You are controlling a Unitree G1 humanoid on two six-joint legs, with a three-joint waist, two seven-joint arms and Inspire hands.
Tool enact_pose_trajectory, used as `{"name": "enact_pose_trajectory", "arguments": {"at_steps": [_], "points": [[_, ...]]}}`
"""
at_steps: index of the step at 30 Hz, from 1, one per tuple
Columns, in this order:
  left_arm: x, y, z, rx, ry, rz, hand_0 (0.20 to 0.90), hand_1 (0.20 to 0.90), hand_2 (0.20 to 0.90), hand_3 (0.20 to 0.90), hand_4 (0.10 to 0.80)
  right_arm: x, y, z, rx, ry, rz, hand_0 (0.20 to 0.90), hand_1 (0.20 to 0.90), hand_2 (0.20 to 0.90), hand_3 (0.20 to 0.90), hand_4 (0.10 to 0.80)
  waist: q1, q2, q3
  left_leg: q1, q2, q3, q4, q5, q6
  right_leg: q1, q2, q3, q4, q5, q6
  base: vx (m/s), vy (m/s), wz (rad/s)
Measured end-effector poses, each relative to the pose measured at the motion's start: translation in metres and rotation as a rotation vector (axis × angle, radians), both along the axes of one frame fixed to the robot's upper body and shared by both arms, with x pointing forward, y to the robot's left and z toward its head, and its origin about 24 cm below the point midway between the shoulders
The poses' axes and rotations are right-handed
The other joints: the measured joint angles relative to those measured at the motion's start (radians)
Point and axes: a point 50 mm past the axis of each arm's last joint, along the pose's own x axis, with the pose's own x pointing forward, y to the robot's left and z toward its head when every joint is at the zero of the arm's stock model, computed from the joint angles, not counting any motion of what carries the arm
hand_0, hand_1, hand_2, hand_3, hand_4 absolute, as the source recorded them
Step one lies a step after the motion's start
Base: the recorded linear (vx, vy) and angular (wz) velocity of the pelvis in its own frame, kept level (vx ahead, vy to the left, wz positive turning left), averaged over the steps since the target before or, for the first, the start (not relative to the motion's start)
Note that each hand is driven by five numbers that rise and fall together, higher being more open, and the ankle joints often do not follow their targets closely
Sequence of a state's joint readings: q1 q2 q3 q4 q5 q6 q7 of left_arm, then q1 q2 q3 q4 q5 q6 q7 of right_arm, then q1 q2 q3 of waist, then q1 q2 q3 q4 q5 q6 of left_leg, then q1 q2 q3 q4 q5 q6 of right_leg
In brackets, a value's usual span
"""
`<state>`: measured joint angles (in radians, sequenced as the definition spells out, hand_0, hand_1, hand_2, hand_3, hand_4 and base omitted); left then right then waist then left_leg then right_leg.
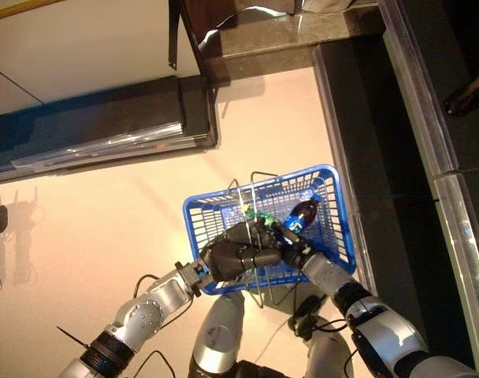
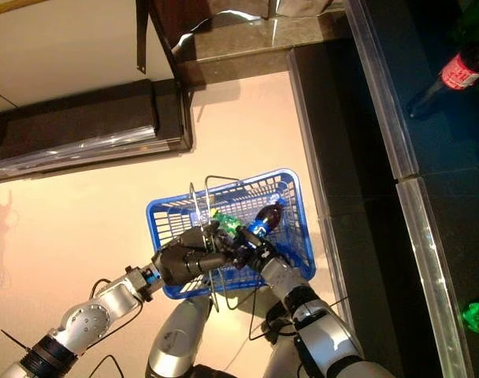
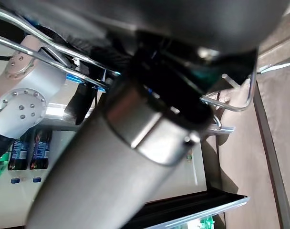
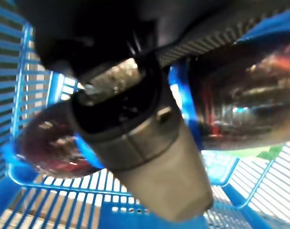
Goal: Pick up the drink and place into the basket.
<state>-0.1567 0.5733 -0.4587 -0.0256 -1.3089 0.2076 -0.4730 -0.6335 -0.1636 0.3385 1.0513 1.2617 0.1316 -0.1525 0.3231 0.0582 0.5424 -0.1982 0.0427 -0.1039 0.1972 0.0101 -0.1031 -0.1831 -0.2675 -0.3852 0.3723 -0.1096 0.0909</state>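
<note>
The blue basket (image 1: 334, 224) hangs in front of me, held up by its thin wire handles (image 1: 259, 175). My left hand (image 1: 239, 256) is shut on the handles at the basket's near rim. My right hand (image 1: 293, 246) reaches into the basket and is starting to open around a dark cola bottle with a blue label (image 1: 302, 213); the bottle lies tilted inside the basket, cap toward the far corner. In the right wrist view the bottle (image 4: 240, 105) lies in the hand over the basket's blue mesh (image 4: 35, 210). A green drink (image 2: 226, 221) lies in the basket beside my hands.
A dark glass-topped display counter (image 1: 397, 142) runs along the right, with a red-labelled cola bottle (image 2: 460, 75) and a green drink (image 2: 477, 316) inside. A dark shelf unit (image 1: 98, 126) stands at the far left. Pale floor (image 1: 105, 236) lies between.
</note>
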Motion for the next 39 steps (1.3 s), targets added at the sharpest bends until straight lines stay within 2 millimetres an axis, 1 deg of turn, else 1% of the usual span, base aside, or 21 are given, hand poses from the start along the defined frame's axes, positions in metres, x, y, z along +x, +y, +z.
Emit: {"name": "enact_pose_trajectory", "arguments": {"at_steps": [3, 7, 11, 18, 22, 24, 28, 29, 32, 33, 36, 38, 39], "points": [[-0.001, 0.000, -0.001, 0.008, 0.005, -0.006, 0.300, 0.300, 0.300, 0.200, 0.100, 0.003, 0.000, 0.004, 0.009, -0.020, 0.006, 0.900, 0.900, 0.900, 0.900, 0.800, -0.001, 0.000, 0.000, -0.001, 0.000, 0.001, 0.000, 0.000, 0.000, -0.004, -0.001, 0.002, 0.007, 0.000, 0.000, 0.000, 0.000, 0.00], [-0.001, 0.001, -0.001, 0.010, 0.005, -0.005, 0.300, 0.300, 0.300, 0.200, 0.100, 0.008, 0.006, 0.010, 0.024, -0.045, 0.039, 0.900, 0.900, 0.900, 0.900, 0.800, -0.002, 0.000, 0.000, -0.001, 0.000, 0.001, 0.001, 0.000, 0.000, -0.005, -0.002, 0.002, 0.009, 0.000, 0.000, 0.000, 0.000, 0.00], [-0.001, 0.001, -0.001, 0.014, 0.005, -0.004, 0.300, 0.300, 0.300, 0.200, 0.100, 0.009, 0.013, 0.012, 0.036, -0.051, 0.055, 0.900, 0.900, 0.900, 0.900, 0.800, 0.000, 0.000, 0.000, -0.005, -0.003, 0.000, 0.004, 0.000, 0.001, -0.008, -0.005, 0.002, 0.010, -0.001, 0.001, 0.000, 0.000, 0.00], [0.000, 0.002, -0.001, 0.018, 0.004, -0.003, 0.300, 0.300, 0.300, 0.200, 0.100, 0.009, 0.012, 0.014, 0.023, -0.071, 0.041, 0.900, 0.900, 0.900, 0.900, 0.800, -0.001, 0.000, 0.000, -0.031, -0.008, 0.000, 0.019, -0.003, 0.004, -0.027, -0.007, 0.004, 0.011, 0.001, 0.002, 0.000, 0.000, 0.00], [-0.001, 0.002, -0.001, 0.018, 0.005, -0.002, 0.300, 0.300, 0.300, 0.200, 0.100, 0.006, 0.012, 0.016, 0.020, -0.103, 0.018, 0.900, 0.900, 0.900, 0.900, 0.800, -0.017, -0.001, 0.000, -0.032, -0.008, 0.002, 0.019, -0.003, 0.005, -0.030, -0.007, 0.006, 0.009, 0.001, 0.002, -0.009, 0.001, 0.00], [-0.001, 0.004, -0.002, 0.015, 0.006, 0.006, 0.300, 0.300, 0.300, 0.200, 0.100, 0.003, 0.015, 0.024, 0.014, -0.176, 0.028, 0.900, 0.900, 0.900, 0.900, 0.800, -0.030, -0.002, 0.001, -0.038, -0.007, 0.003, 0.020, -0.004, 0.006, -0.036, -0.007, 0.007, 0.008, 0.001, 0.003, -0.028, 0.001, -0.02], [0.000, 0.003, -0.001, 0.003, 0.000, 0.015, 0.300, 0.300, 0.300, 0.200, 0.100, -0.001, 0.018, 0.034, -0.016, -0.244, 0.036, 0.900, 0.900, 0.900, 0.900, 0.800, -0.055, -0.004, 0.001, -0.052, -0.006, 0.007, 0.021, -0.004, 0.006, -0.051, -0.004, 0.011, 0.010, 0.005, 0.003, -0.009, 0.001, -0.02], [-0.001, 0.001, -0.001, -0.015, -0.001, 0.022, 0.300, 0.300, 0.300, 0.200, 0.100, -0.004, 0.017, 0.041, -0.038, -0.296, 0.037, 0.900, 0.900, 0.900, 0.900, 0.800, -0.058, -0.004, 0.001, -0.056, -0.005, 0.009, 0.021, -0.005, 0.007, -0.055, -0.004, 0.012, 0.008, 0.008, 0.003, 0.000, 0.000, 0.00], [-0.002, 0.001, -0.003, -0.030, 0.003, 0.040, 0.300, 0.300, 0.300, 0.200, 0.100, -0.011, 0.019, 0.053, -0.069, -0.373, 0.047, 0.900, 0.900, 0.900, 0.900, 0.800, -0.076, -0.007, 0.001, -0.060, -0.004, 0.011, 0.020, -0.006, 0.009, -0.057, -0.003, 0.012, 0.004, 0.009, 0.004, 0.000, 0.000, 0.00], [-0.003, 0.004, -0.004, -0.046, 0.011, 0.065, 0.300, 0.300, 0.300, 0.200, 0.100, -0.014, 0.021, 0.061, -0.078, -0.428, 0.059, 0.900, 0.900, 0.900, 0.900, 0.800, -0.095, -0.014, 0.001, -0.066, -0.004, 0.013, 0.020, -0.006, 0.009, -0.065, -0.002, 0.015, 0.005, 0.010, 0.004, 0.000, 0.000, 0.00], [-0.004, 0.008, -0.006, -0.048, 0.017, 0.083, 0.300, 0.300, 0.300, 0.200, 0.100, -0.017, 0.023, 0.068, -0.092, -0.469, 0.071, 0.900, 0.900, 0.900, 0.900, 0.800, -0.115, -0.024, 0.002, -0.069, -0.001, 0.016, 0.020, -0.006, 0.009, -0.070, 0.001, 0.017, 0.004, 0.011, 0.003, -0.031, 0.003, -0.05], [-0.007, 0.012, -0.009, -0.065, 0.022, 0.121, 0.300, 0.300, 0.300, 0.200, 0.100, -0.029, 0.019, 0.076, -0.096, -0.526, 0.078, 0.900, 0.900, 0.900, 0.900, 0.800, -0.127, -0.038, 0.002, -0.070, 0.003, 0.023, 0.017, -0.007, 0.009, -0.076, 0.010, 0.039, -0.002, 0.013, 0.004, -0.024, 0.015, -0.09], [-0.007, 0.015, -0.009, -0.064, 0.022, 0.132, 0.300, 0.300, 0.300, 0.200, 0.100, -0.031, 0.018, 0.077, -0.098, -0.538, 0.085, 0.900, 0.900, 0.900, 0.900, 0.800, -0.133, -0.043, 0.002, -0.070, 0.005, 0.026, 0.016, -0.007, 0.009, -0.076, 0.013, 0.040, -0.007, 0.016, 0.003, -0.012, 0.009, -0.13]]}}
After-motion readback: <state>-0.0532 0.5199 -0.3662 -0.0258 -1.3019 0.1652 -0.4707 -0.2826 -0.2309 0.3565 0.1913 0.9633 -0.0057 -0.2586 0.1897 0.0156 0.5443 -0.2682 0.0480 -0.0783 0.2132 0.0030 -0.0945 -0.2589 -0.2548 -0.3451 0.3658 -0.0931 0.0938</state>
